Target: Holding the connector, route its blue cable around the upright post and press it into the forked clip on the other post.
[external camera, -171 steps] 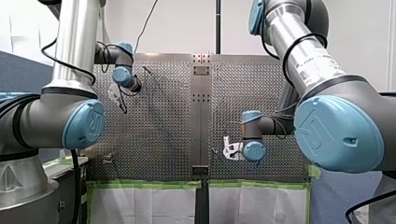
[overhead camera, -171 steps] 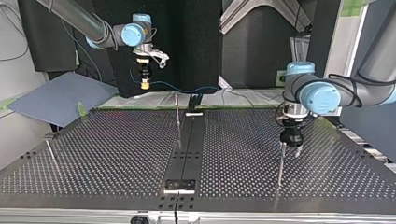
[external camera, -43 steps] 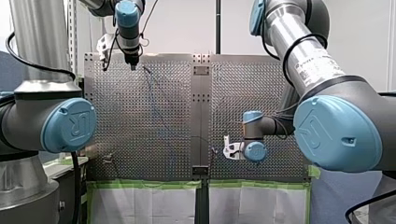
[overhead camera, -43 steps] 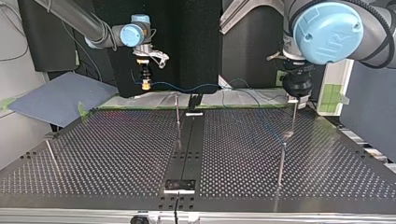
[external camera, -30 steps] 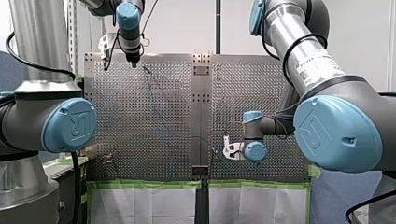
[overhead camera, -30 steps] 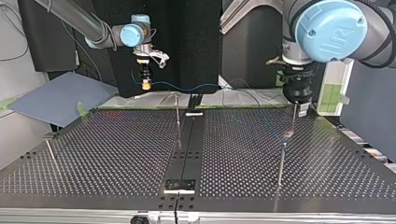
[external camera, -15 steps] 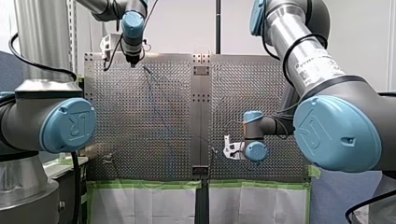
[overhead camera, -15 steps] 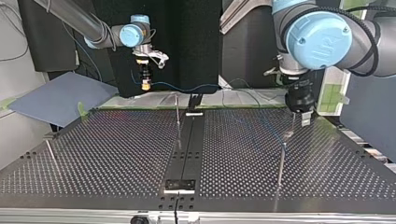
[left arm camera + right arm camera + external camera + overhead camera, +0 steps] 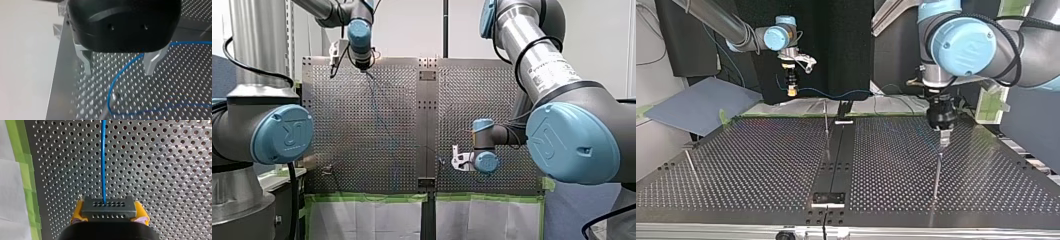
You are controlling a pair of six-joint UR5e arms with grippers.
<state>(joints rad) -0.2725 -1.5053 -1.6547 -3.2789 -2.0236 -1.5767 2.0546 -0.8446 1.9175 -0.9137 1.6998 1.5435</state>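
Clamping the dark connector (image 9: 108, 207) between its yellow pads (image 9: 77, 213), my right end effector (image 9: 792, 91) hangs above the worktop near its far edge, toward 10 o'clock in the top view. It sits almost exactly where it sat half a second ago. The blue cable (image 9: 103, 157) leaves the connector's face and runs straight ahead over the perforated plate. In the top view it trails across toward 3 o'clock, past the centre post (image 9: 826, 127).

Over at 3 o'clock in that view, my left end effector (image 9: 118, 67) has its metal fingers (image 9: 86, 63) spread wide and grips nothing. Through the gap between them the cable curves close beside the tip of an upright post (image 9: 113, 96) just ahead of the fingers. Whether cable and post touch I cannot tell.

Since half a second ago this end effector has slid toward 8 o'clock in the top view, and it now hangs right over that post's tip. In the front view the same move carries it toward 3 o'clock along the worktop's far edge.
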